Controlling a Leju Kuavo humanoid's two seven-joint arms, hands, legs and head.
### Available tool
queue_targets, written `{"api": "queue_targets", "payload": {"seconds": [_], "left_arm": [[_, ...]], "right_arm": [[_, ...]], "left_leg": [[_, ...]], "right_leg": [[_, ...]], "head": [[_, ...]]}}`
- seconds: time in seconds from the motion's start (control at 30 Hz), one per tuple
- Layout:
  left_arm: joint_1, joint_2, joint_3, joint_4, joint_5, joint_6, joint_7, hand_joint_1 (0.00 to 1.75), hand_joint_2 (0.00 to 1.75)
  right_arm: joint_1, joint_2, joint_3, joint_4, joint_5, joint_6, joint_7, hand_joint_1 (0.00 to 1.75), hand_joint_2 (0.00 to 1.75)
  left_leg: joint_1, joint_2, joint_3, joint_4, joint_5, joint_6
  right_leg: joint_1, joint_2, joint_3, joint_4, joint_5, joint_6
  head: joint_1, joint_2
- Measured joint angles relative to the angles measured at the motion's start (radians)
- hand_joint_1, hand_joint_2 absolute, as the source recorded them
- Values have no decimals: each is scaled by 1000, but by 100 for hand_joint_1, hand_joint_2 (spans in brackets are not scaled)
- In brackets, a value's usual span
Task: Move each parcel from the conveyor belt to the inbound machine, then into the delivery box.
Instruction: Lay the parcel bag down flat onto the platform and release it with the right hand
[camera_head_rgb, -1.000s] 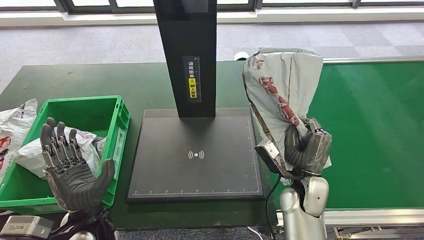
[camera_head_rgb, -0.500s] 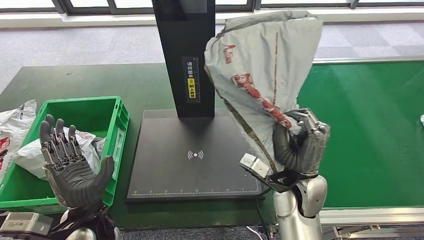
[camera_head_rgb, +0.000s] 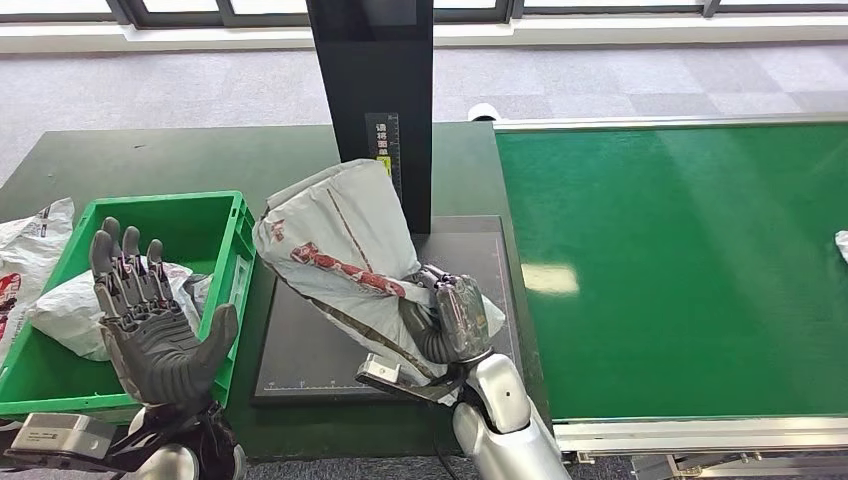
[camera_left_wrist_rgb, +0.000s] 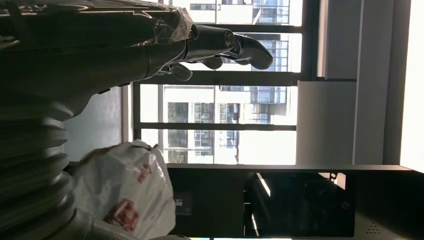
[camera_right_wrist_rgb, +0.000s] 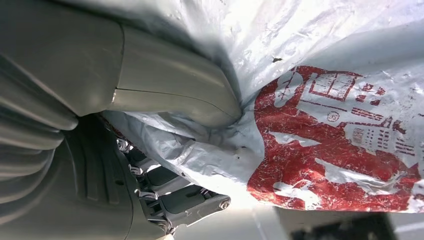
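Dark green table, scanner pad (camera_head_rgb: 300, 345) under the right hand (camera_head_rgb: 455, 318), which clutches a grey poly mailer parcel (camera_head_rgb: 335, 245) by its bunched end; looks light, floppy, slick. Left hand (camera_head_rgb: 150, 330) waits beside, spread wide over the green crate (camera_head_rgb: 240, 230)

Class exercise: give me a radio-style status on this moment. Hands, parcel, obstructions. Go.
Right hand grips grey parcel over scanner platform. Left hand open, raised by green crate. Nothing blocking the platform.

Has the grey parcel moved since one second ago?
Yes. The parcel, held by the right hand, went left from the conveyor belt to above the black scanner plate.
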Motion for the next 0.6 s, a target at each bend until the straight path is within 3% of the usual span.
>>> {"api": "queue_targets", "payload": {"seconds": [0.17,0.2,0.3,0.33,0.6], "left_arm": [[7,6,-10,-2,0,13,0,0,175],[9,7,-12,-3,0,16,0,0,175],[13,12,-14,-7,-1,24,0,0,175],[13,13,-15,-9,-1,27,0,0,175],[16,26,-29,-14,-2,55,0,0,175]], "right_arm": [[-10,0,31,71,6,12,12,175,175],[-11,0,35,84,4,12,14,151,175],[-16,0,45,118,0,11,21,20,175],[-18,0,48,128,-2,11,23,0,175],[-22,0,55,147,-60,-4,-19,0,175]], "left_leg": [[0,0,0,0,0,0],[0,0,0,0,0,0],[0,0,0,0,0,0],[0,0,0,0,0,0],[0,0,0,0,0,0]], "right_leg": [[0,0,0,0,0,0],[0,0,0,0,0,0],[0,0,0,0,0,0],[0,0,0,0,0,0],[0,0,0,0,0,0]], "head": [[0,0],[0,0],[0,0],[0,0],[0,0]]}}
